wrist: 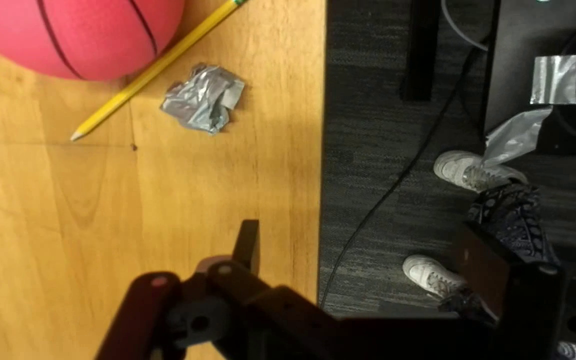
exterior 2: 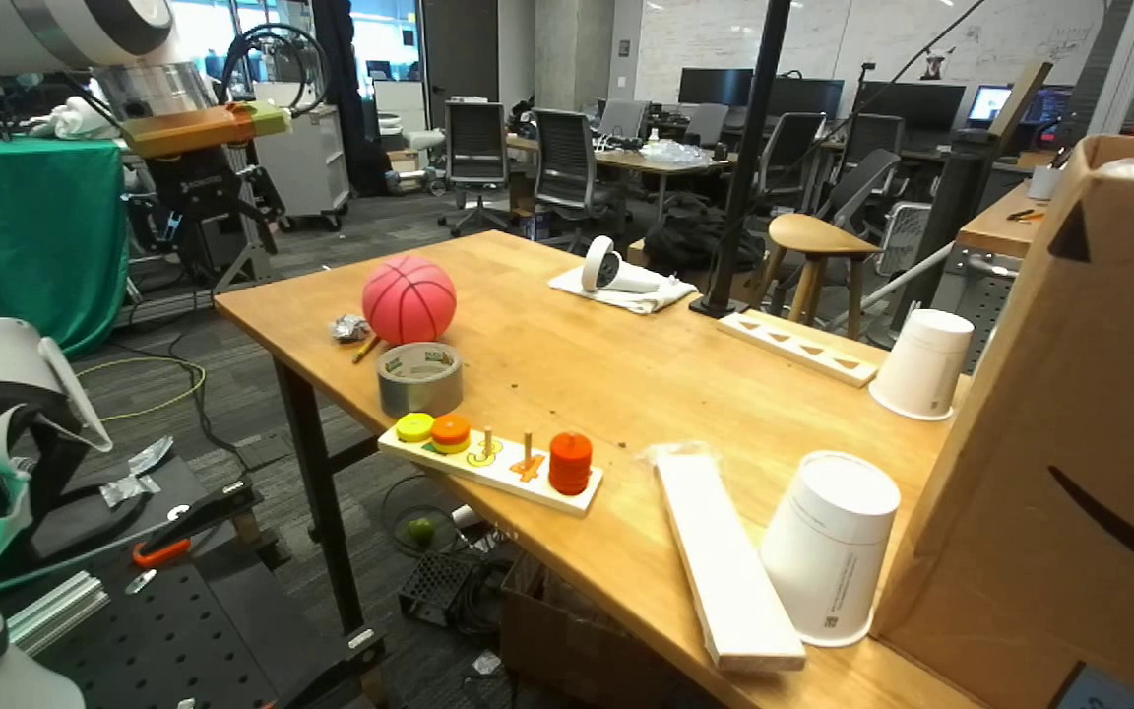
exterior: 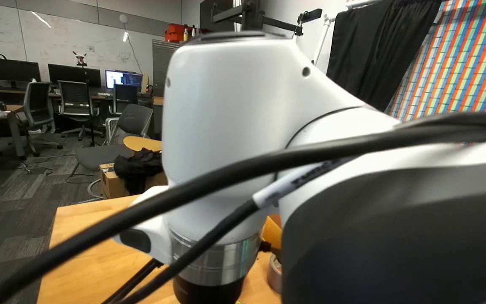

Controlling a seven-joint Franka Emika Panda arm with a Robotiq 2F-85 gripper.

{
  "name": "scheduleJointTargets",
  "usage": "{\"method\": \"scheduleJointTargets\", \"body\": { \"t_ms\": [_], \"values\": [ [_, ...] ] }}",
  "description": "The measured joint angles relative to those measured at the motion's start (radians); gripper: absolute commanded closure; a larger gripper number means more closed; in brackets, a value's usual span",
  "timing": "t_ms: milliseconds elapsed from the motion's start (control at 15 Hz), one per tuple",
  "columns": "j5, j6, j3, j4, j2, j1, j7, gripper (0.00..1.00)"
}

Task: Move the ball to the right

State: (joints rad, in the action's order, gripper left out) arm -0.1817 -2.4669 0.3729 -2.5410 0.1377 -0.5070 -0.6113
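Ball (exterior 2: 409,298) at the left end of the bench (exterior 2: 616,364), jaws spread in the air

The ball is round, as wide one way as another, so only its dark seams give it a direction. In an exterior view they curve across and down its face; in the wrist view, where part of the ball shows, two of them run slantwise, roughly side by side. The tape (exterior 2: 417,396) lies flat on its near side; whether the two touch, I cannot tell. A pencil (wrist: 153,71) lies at a slant just beside the ball, with a silver wad (wrist: 202,99) on the pencil's other side. Nearer and to the right, a peg board (exterior 2: 506,481) sits along the bench's edge.

The jaws are wide apart. In the wrist view one side shows against the bench and the other over the floor (wrist: 368,125), with the bench's edge passing through the gap. In an exterior view they hang below the arm (exterior 2: 6,37), left of the ball and well apart from it.
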Motion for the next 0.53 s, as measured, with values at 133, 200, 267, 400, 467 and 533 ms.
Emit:
{"method": "scheduleJointTargets", "body": {
  "t_ms": [133, 200, 267, 400, 467, 533],
  "values": [
    [-0.052, 0.002, 0.000, 0.042, -0.047, 0.006, -0.071, 0.00],
    [-0.079, 0.003, 0.000, 0.063, -0.070, 0.013, -0.110, 0.00],
    [-0.107, 0.004, 0.000, 0.084, -0.094, 0.023, -0.152, 0.00],
    [-0.158, 0.004, -0.001, 0.126, -0.141, 0.047, -0.247, 0.00],
    [-0.176, 0.004, -0.003, 0.145, -0.164, 0.060, -0.299, 0.00],
    [-0.191, 0.004, -0.005, 0.163, -0.186, 0.075, -0.349, 0.00]
  ]
}}
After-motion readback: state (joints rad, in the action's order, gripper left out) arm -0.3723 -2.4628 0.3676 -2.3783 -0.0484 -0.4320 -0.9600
